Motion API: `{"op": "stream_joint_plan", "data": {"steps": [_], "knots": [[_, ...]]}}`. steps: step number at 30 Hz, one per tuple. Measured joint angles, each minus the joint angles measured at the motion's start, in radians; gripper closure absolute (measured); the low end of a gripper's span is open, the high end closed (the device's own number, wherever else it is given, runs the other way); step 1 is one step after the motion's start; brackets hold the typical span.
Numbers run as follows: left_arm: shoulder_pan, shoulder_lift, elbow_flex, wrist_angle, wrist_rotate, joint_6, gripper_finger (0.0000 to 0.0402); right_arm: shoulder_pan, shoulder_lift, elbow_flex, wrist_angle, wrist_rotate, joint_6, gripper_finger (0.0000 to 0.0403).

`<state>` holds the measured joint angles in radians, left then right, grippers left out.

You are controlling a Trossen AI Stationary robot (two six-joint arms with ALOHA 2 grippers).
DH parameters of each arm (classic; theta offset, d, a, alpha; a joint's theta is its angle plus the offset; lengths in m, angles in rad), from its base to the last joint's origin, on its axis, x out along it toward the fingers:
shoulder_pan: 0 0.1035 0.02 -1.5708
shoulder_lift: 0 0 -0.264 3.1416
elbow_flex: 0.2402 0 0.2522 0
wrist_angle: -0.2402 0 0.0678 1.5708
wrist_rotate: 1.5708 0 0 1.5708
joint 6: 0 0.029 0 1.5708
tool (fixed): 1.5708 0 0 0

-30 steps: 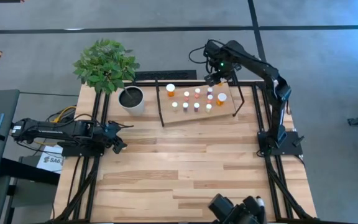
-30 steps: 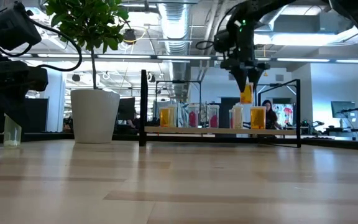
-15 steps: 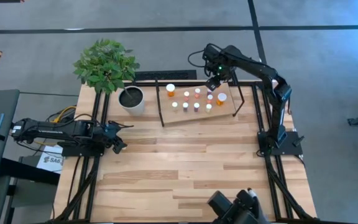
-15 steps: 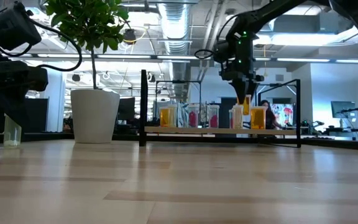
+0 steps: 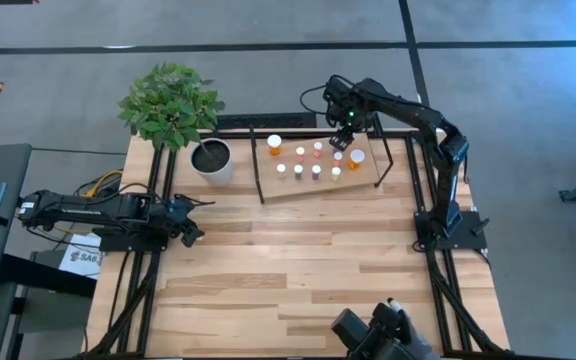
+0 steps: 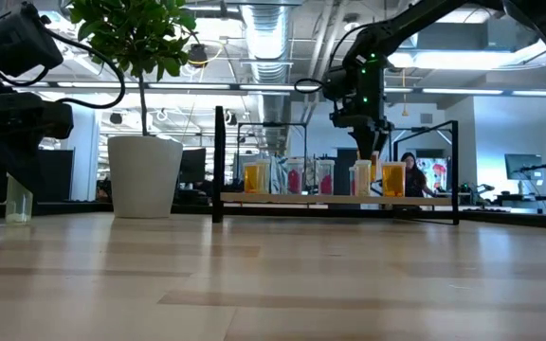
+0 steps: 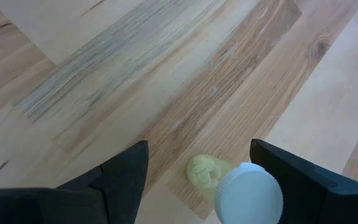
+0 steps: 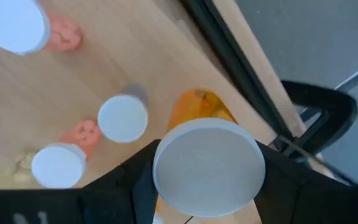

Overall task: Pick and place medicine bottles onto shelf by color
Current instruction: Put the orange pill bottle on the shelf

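Observation:
The shelf point(image 5: 298, 187) stands at the table's far side and carries several white-capped medicine bottles with orange, pinkish-red and pale bodies. My right gripper point(image 5: 341, 142) hangs over the shelf's right part, shut on an orange bottle point(image 8: 194, 109), low among the standing bottles point(image 6: 373, 166). My left gripper point(image 7: 199, 149) rests open at the table's left edge. A pale bottle point(image 7: 248, 194) stands on the table between its fingers, close to one of them. I cannot tell whether it touches that finger. My right gripper pinches the orange bottle at its white cap point(image 8: 166, 168), one finger on each side of it. The fingers come from above and point down. The bottle hangs upright below them. Whether its base stands on the shelf does not show.
A white plant pot point(image 5: 212, 158) with a leafy plant stands just left of the shelf. Thin black uprights point(image 5: 258, 170) frame the shelf's two ends. The wide plank tabletop point(image 5: 298, 270) stretches toward the near edge. A person point(image 6: 410, 170) shows in the room behind.
My right gripper has gone down toward the shelf with the orange bottle and has rolled about its own pointing line. The bottle has sunk from above the other bottles to their level and stays upright.

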<state>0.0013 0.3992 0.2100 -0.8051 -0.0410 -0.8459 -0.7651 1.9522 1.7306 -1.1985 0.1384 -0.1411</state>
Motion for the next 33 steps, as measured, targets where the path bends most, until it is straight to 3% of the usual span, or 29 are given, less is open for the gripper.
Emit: {"op": "stream_joint_plan", "data": {"steps": [10,33], "knots": [[0.000,0.000,0.000,0.000,0.000,0.000,0.0135,0.000,0.000,0.000,0.007,0.002,-0.104,0.0177],[0.000,0.000,0.000,0.000,0.000,0.000,0.0135,0.006,0.001,-0.056,0.055,-0.001,-0.090,0.0166]]}}
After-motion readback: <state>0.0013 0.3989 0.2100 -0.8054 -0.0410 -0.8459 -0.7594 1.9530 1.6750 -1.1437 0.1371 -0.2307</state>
